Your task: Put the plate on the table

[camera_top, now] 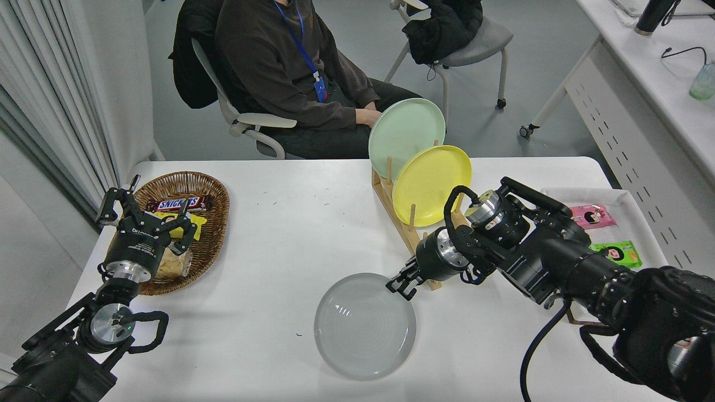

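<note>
While I monitor the head view, I note that the round, plain light-grey plate (pixel 365 326) with a shallow raised rim sits on the large white counter (pixel 290 234), near its front edge and roughly at centre. Its far right rim is at the right gripper (pixel 400 283), and that side looks tipped slightly off the surface, though I cannot confirm this. The jaws of the right gripper appear pinched on the plate's rim.

My right arm enters from the lower right and extends to the left across the counter, passing in front of the wooden plate rack (pixel 406 234). This rack carries a yellow plate (pixel 430 181) and, behind it, a pale mint-green plate (pixel 405 131), both standing on edge.

My left gripper (pixel 146 215) is parked at the lower left, over the near rim of the woven wicker basket (pixel 190 187) of snacks, with its jaws spread.

At the right edge of the counter, a white tray (pixel 637 215) holds a pink packet (pixel 591 216) and a green packet (pixel 617 253). A person in a dark sweater (pixel 273 61) sits at the far side.
</note>
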{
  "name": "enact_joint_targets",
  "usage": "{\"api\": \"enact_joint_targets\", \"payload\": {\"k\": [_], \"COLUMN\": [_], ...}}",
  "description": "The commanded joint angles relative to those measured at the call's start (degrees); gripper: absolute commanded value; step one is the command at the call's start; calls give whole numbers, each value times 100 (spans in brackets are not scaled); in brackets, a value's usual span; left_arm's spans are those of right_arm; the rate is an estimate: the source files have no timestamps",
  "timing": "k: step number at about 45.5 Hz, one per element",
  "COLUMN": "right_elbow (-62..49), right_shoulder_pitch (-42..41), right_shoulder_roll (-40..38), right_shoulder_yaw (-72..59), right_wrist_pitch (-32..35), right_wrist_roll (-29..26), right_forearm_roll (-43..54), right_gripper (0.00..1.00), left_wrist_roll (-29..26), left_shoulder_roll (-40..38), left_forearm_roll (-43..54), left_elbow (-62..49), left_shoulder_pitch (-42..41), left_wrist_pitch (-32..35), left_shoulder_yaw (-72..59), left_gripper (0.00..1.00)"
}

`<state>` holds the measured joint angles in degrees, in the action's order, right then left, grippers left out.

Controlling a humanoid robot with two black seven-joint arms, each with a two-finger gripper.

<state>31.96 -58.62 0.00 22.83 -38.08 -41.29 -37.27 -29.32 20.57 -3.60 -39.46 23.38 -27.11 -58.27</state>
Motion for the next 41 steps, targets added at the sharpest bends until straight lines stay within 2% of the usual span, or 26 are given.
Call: {"api": "enact_joint_targets", "payload": {"k": [1, 3, 6, 15, 22, 26, 30, 41], "right_elbow": [-6, 3, 3, 73, 126, 213, 267, 354], "right_shoulder_pitch": [0, 0, 0, 0, -61, -97, -123, -167], "right_shoulder_roll": [0, 0, 0, 0, 0, 0, 0, 0], "right_shoulder_yaw": [3, 3, 3, 3, -15, -15, -24, 29], "right_wrist_pitch": [73, 73, 73, 266, 626, 802, 1030, 1760], "right_wrist_roll": [68, 77, 112, 183, 183, 174, 183, 183], "right_forearm_roll": [0, 0, 0, 9, 18, 18, 18, 500], "right_gripper": [11, 18, 34, 75, 89, 91, 98, 99], "left_wrist_roll": [-3, 5, -3, 5, -3, -3, 5, 5], "left_shoulder_roll": [0, 0, 0, 0, 0, 0, 0, 0], "left_forearm_roll": [0, 0, 0, 0, 0, 0, 0, 0], "left_elbow": [0, 0, 0, 0, 0, 0, 0, 0], "left_shoulder_pitch": [0, 0, 0, 0, 0, 0, 0, 0], "left_wrist_pitch": [-5, 4, -5, 4, -5, 4, -5, 4], "left_shoulder_yaw": [0, 0, 0, 0, 0, 0, 0, 0], "left_gripper": [98, 98, 98, 98, 98, 98, 98, 98]}}
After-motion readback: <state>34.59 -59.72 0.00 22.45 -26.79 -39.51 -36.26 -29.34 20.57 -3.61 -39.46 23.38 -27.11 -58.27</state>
